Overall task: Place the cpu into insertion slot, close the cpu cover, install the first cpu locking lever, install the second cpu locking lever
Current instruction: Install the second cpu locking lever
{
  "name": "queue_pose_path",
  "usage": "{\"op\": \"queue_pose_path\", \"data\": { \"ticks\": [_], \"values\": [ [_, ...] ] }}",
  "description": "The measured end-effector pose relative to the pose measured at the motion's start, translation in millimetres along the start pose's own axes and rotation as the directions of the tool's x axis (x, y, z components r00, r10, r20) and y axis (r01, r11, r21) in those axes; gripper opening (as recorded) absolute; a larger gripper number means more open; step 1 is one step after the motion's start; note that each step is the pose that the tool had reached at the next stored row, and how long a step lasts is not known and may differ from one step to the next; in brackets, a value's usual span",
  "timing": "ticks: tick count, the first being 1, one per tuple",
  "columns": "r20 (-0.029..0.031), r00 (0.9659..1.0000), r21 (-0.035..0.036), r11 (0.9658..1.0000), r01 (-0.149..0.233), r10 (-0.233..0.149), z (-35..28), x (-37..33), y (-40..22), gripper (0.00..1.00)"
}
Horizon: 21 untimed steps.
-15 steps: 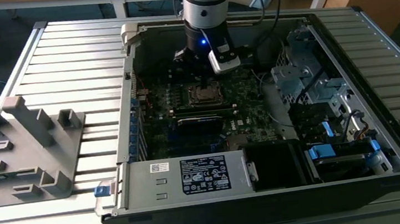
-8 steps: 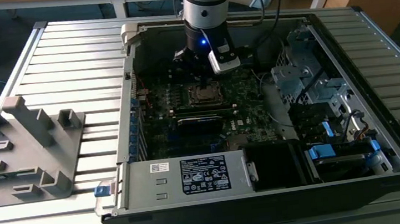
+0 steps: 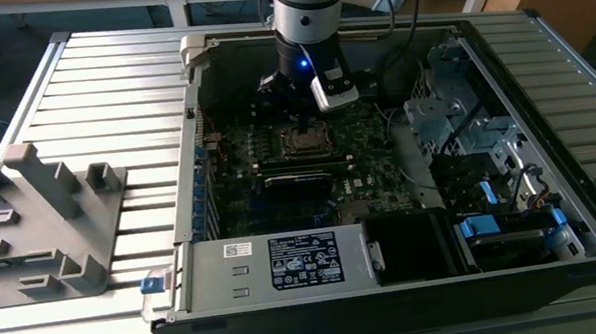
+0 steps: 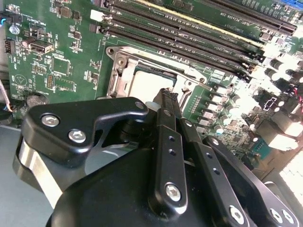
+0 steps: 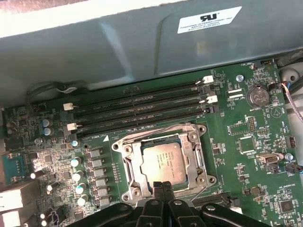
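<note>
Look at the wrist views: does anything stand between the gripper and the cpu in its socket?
Nothing visible does. The gripper hangs at the edge of the cpu cover, whose window leaves the cpu exposed.

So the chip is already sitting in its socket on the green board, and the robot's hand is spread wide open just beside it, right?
Not quite. The hand is shut, its two fingers pressed together, as both wrist views show. The rest holds: the cpu sits in its socket on the green board, with the hand just beside it.
</note>
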<state>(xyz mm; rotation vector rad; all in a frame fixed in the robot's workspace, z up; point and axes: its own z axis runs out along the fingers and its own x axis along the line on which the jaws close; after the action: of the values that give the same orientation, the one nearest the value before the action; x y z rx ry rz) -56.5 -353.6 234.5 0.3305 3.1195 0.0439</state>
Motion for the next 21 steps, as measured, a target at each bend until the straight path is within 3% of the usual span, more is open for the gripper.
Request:
{"op": "queue_pose_path", "data": {
  "ticks": [10, 15, 21],
  "values": [
    [-0.0001, 1.0, -0.0001, 1.0, 0.0, 0.0, -0.5, -3.7, -17.1, 0.1],
    [-0.0001, 1.0, 0.0002, 1.0, 0.0, 0.0, -0.6, -3.8, -17.5, 0.1],
    [-0.0001, 1.0, 0.0001, 1.0, 0.0, 0.0, -8.6, -3.9, -17.3, 0.1]
  ]
}}
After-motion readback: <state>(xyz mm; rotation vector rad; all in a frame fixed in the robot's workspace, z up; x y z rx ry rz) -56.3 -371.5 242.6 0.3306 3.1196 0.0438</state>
